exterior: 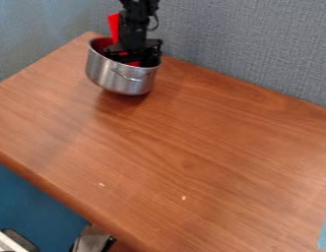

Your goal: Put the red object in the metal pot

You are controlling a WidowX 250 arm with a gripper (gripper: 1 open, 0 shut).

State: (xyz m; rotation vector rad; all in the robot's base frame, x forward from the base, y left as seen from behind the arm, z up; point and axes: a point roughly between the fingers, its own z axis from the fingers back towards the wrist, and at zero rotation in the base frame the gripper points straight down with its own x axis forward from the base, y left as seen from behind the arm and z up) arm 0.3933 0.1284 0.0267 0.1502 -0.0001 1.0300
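The metal pot is tilted at the far left corner of the wooden table, shiny, with straight sides. My black gripper points down into its mouth, jaws spread across the opening. The red object stands nearly upright along the gripper's left side, its lower end down inside the pot. More red shows between the fingers at the rim. I cannot tell whether the fingers touch it. The pot's inside is mostly hidden by the gripper.
The brown wooden table runs toward the camera and to the right. A grey-blue textured wall rises just behind the pot. The table's front edge drops off at the lower left.
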